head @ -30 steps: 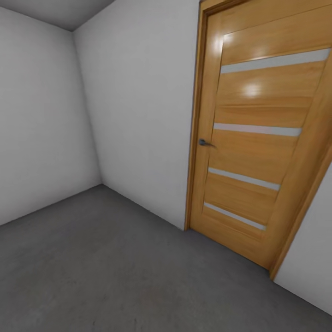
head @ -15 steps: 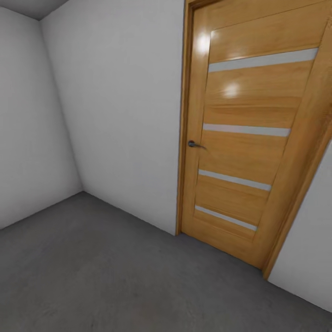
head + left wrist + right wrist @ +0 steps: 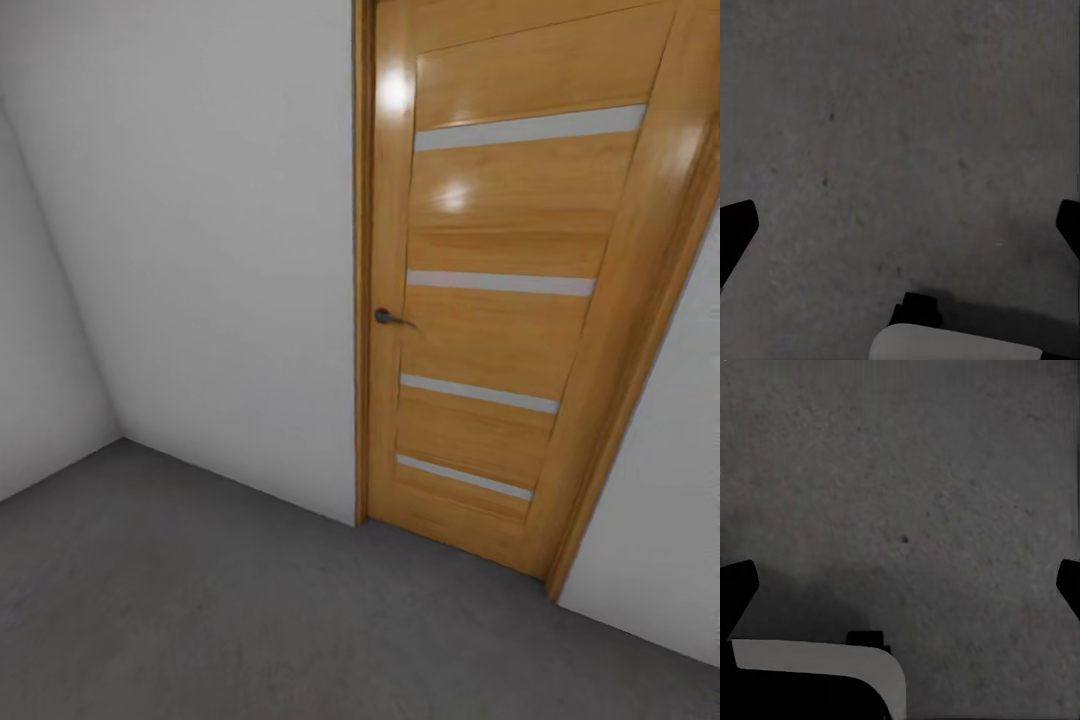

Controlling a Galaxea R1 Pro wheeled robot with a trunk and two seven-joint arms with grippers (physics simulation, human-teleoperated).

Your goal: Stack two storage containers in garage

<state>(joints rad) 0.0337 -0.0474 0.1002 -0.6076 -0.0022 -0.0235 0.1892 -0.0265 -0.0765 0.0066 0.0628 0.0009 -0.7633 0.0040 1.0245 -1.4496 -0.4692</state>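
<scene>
grey concrete floor (image 3: 200, 600), wood door (image 3: 500, 300) shut, far right. left gripper (image 3: 900, 232) and right gripper (image 3: 900, 585) fingers wide apart, holding nothing, above floor.

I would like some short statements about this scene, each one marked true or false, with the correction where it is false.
1. The wooden door is closed. True.
2. The floor is light wood planks. False: it is dark grey concrete.
3. The door handle is on the door's left edge in the head view. True.
4. The left gripper holds a red-orange bin. False: its fingertips stand wide apart over bare floor, holding nothing.
5. The right gripper is open. True.
6. The wall beside the door is red brick. False: it is plain pale grey.
</scene>
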